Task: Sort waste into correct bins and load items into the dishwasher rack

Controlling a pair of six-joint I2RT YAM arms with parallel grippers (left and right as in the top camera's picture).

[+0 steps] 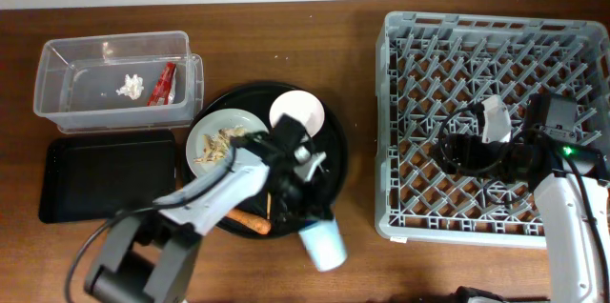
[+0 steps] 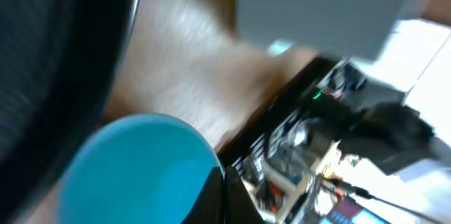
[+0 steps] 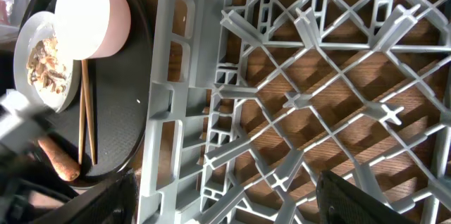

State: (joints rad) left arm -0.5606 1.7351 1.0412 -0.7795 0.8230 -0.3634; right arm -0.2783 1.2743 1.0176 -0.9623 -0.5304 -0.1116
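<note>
Cup [image 1: 324, 244] pinched in our left hand [image 1: 314, 224], tilted just off the rim of the round tray [image 1: 335, 146] above the desk [image 1: 286, 27]; our right hand [image 3: 232, 199] hangs spread wide over the grey rack [image 1: 400, 103].

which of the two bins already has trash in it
The clear plastic tub: the white tissue and red wrapper lie inside. The flat black tray beside it holds nothing.
</note>
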